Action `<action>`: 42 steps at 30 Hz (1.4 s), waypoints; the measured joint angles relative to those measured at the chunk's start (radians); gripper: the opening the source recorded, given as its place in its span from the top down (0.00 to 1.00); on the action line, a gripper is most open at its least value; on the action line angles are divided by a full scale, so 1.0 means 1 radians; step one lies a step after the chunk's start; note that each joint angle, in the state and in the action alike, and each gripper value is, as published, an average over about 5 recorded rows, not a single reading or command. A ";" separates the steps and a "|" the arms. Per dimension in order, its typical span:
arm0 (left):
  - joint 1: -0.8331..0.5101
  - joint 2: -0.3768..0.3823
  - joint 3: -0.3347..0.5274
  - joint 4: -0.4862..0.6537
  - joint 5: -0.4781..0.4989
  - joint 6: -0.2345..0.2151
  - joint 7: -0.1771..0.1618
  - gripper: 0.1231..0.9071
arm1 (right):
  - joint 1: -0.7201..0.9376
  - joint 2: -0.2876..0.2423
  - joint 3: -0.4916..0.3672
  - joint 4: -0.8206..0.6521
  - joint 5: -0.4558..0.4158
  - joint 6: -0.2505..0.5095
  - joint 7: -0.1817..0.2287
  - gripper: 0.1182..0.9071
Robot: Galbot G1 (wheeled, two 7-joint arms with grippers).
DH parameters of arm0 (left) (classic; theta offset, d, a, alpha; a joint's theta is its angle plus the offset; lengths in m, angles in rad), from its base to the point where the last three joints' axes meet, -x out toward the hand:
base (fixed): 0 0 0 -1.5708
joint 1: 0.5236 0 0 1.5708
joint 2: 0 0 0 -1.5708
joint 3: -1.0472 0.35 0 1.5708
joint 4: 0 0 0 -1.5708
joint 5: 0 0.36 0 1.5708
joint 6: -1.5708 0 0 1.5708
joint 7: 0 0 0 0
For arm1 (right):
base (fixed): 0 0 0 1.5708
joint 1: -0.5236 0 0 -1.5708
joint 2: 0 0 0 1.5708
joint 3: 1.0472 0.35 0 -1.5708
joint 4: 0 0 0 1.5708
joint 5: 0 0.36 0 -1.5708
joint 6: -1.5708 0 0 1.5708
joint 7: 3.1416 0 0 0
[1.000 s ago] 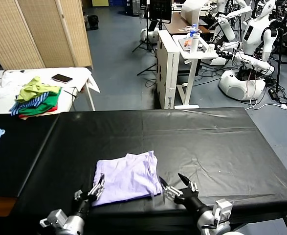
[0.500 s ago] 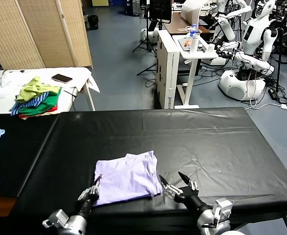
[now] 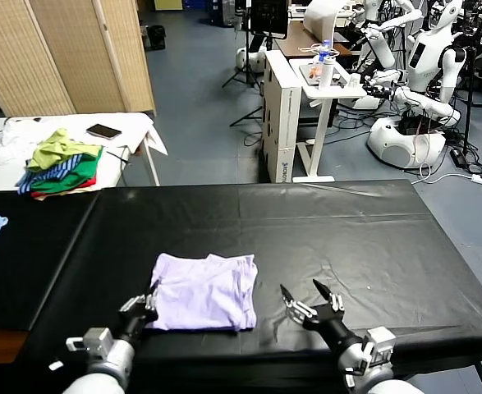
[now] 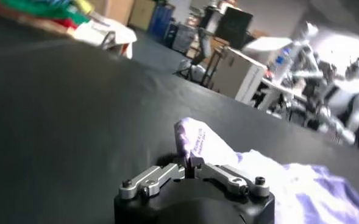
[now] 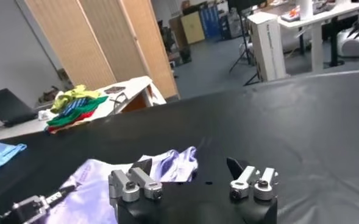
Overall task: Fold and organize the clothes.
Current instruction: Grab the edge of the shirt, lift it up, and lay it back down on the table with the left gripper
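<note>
The lavender T-shirt (image 3: 204, 291) lies partly folded on the black worktop (image 3: 347, 238), toward its near edge and left of centre. The left claw (image 3: 139, 310) sits at the middle of the shirt's left edge with its jaws pinched together on a small peak of fabric, which the left wrist view shows standing up just ahead of the fingertips (image 4: 188, 159). The right claw (image 3: 312, 305) waits with jaws spread wide, empty, just beside the shirt's right edge and not touching it. The bite looks thin, so the edge could slip free when the arm lifts or drags, leaving the fold half made. If only the top layer is caught, pulling would peel the layers apart and undo the fold. With the right side unheld, a one-sided pull could slide or skew the whole shirt across the smooth cover.
</note>
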 joint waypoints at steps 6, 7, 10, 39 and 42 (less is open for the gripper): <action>-0.011 0.135 -0.032 0.004 -0.012 0.003 0.002 0.93 | 0.016 0.018 -0.001 -0.047 -0.048 0.018 -0.008 0.00; -0.010 0.155 -0.039 0.004 -0.019 0.004 0.002 0.93 | 0.019 0.021 -0.003 -0.054 -0.054 0.020 -0.009 0.00; -0.002 0.212 -0.068 0.003 -0.043 0.008 0.002 0.93 | 0.027 0.031 -0.006 -0.076 -0.068 0.028 -0.012 0.00; 0.077 0.411 -0.279 -0.256 -0.286 0.164 -0.147 0.93 | 0.013 0.089 -0.011 -0.121 -0.121 0.062 -0.026 0.00; 0.032 0.353 -0.181 -0.280 -0.329 0.175 -0.160 0.93 | 0.004 0.095 -0.005 -0.115 -0.129 0.061 -0.025 0.00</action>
